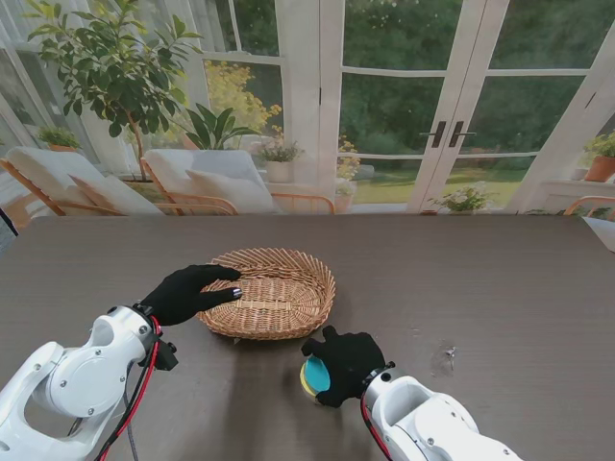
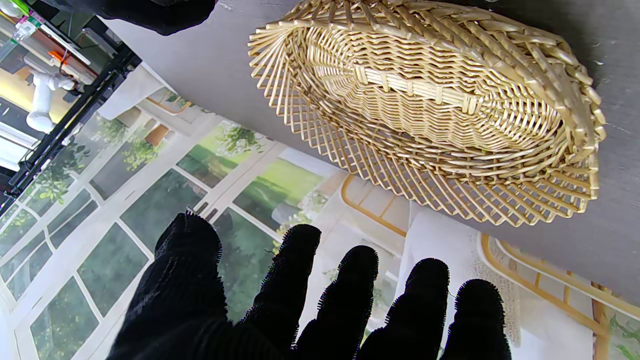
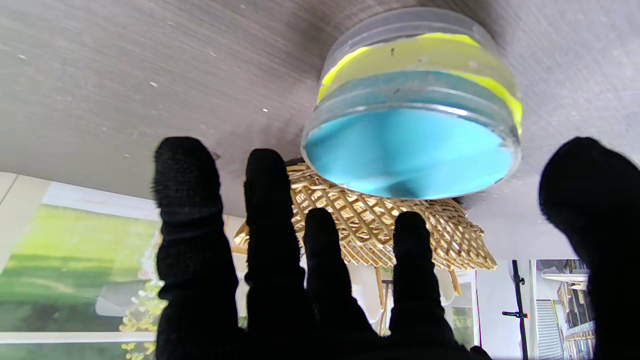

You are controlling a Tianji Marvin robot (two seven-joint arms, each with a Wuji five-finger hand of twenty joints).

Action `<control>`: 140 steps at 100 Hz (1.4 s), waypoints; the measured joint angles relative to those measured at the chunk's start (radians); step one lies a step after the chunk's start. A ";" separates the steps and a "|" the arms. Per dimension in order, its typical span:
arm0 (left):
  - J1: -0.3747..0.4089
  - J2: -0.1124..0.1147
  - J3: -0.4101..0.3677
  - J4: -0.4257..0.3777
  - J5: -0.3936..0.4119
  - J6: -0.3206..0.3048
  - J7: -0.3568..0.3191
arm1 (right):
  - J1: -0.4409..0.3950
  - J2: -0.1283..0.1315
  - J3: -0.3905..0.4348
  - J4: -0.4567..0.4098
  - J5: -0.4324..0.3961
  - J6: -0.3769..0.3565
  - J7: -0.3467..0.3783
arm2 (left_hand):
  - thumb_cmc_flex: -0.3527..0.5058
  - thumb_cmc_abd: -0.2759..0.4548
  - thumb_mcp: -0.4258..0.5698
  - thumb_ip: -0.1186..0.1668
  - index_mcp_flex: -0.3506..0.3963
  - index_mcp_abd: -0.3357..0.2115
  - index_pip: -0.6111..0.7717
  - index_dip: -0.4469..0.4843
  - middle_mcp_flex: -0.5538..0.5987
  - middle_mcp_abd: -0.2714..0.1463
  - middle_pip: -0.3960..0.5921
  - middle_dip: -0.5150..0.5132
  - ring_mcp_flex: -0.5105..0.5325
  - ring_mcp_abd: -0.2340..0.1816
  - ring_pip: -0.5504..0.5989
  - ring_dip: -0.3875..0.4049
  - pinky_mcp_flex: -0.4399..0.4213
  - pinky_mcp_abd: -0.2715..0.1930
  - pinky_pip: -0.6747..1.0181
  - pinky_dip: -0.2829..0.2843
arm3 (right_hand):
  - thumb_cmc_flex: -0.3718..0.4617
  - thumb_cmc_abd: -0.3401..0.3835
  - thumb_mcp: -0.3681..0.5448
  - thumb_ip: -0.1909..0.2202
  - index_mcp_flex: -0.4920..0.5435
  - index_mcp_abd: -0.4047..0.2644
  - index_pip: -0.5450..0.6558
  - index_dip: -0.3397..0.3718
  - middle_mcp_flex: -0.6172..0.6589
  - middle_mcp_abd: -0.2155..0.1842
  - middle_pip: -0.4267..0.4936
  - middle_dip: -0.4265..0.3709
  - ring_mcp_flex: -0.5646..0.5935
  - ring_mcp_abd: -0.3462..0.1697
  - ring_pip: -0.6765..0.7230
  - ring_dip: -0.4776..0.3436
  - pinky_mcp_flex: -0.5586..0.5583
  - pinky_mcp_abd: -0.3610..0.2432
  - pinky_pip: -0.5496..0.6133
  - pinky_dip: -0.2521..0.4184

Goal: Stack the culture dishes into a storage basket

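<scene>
Tabletop: the right wrist shows stacked dishes (image 3: 412, 115) under the spread, empty right hand (image 3: 320, 280).

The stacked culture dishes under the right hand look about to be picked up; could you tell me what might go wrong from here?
1. The blue dish only rests on the yellow dish, so a grasp by the open right hand could shear them apart.
2. The left hand rests at the basket rim and could crowd the drop.

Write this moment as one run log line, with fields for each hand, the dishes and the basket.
left hand: open, at basket rim | right hand: open over dishes | dishes: blue on yellow, on table | basket: no dishes
</scene>
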 measured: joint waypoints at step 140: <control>-0.003 0.002 0.001 0.000 -0.008 0.009 -0.013 | 0.092 0.010 -0.071 0.061 0.040 -0.052 0.064 | 0.000 0.000 0.000 0.000 0.013 0.002 0.000 0.000 0.020 0.007 0.000 0.000 0.000 0.000 0.000 0.000 0.000 0.000 0.000 0.000 | -0.017 -0.193 0.006 0.010 0.000 -0.025 -0.103 0.017 -0.063 -0.025 -0.099 -0.043 -0.143 0.092 -0.482 -0.232 0.000 0.142 -0.394 -0.093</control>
